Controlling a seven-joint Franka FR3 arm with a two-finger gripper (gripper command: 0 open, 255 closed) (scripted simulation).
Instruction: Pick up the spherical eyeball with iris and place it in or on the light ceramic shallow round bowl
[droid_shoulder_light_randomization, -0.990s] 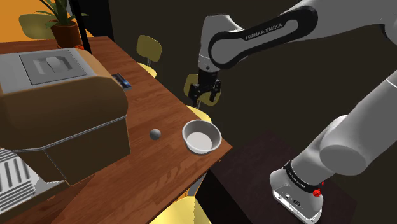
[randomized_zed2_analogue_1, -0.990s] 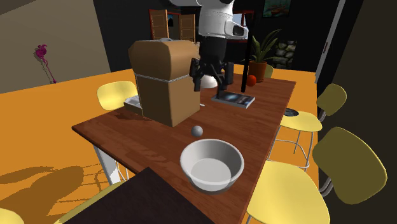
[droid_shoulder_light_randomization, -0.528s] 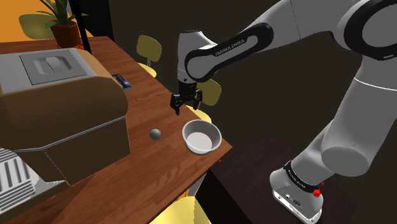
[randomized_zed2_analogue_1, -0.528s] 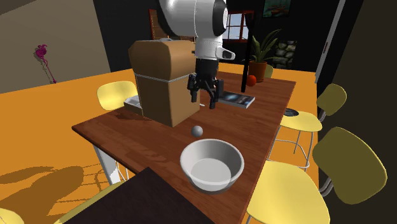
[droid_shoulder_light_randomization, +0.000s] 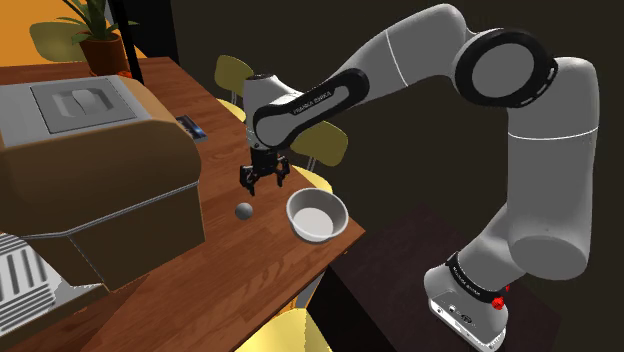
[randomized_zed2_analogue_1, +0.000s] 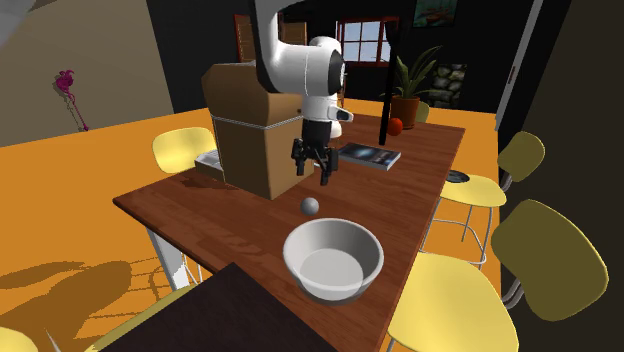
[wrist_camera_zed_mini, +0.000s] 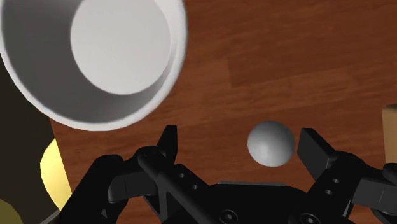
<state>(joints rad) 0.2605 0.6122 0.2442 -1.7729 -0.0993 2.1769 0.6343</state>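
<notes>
Obs.: Arm reaches over the tabletop (droid_shoulder_light_randomization: 262, 268), wrist turned so the tool (droid_shoulder_light_randomization: 263, 182) points straight down. The tool hovers above the ball (droid_shoulder_light_randomization: 243, 210) without touching it. The second exterior view agrees: tool (randomized_zed2_analogue_1: 311, 178) over ball (randomized_zed2_analogue_1: 310, 206), a gap between them.

Tool state: fingers spread apart, gripping nothing. In the wrist view the ball (wrist_camera_zed_mini: 271, 143) lies between the fingers of the tool (wrist_camera_zed_mini: 240, 135), nearer one finger than the other, with bare tabletop (wrist_camera_zed_mini: 286, 63) around it. No contact seen.

Ball: rests on the tabletop, drawn plain grey, no iris visible. It lies between the big brown box (droid_shoulder_light_randomization: 100, 170) and the bowl (droid_shoulder_light_randomization: 318, 218), near both and touching neither.

Bowl: white, empty, upright by the tabletop's edge (randomized_zed2_analogue_1: 335, 268). In the wrist view its rim (wrist_camera_zed_mini: 95, 121) is just beyond the fingers.

Judgement: approach phase, grasp not yet made. The open, vertical pose suits straddling a small round thing from above. The off-centre line-up probably wants a small sideways correction before descent, or the nearer finger could nudge the ball and set it rolling. The bowl stands close, so the carry should be short. The box leaves room on its side.
</notes>
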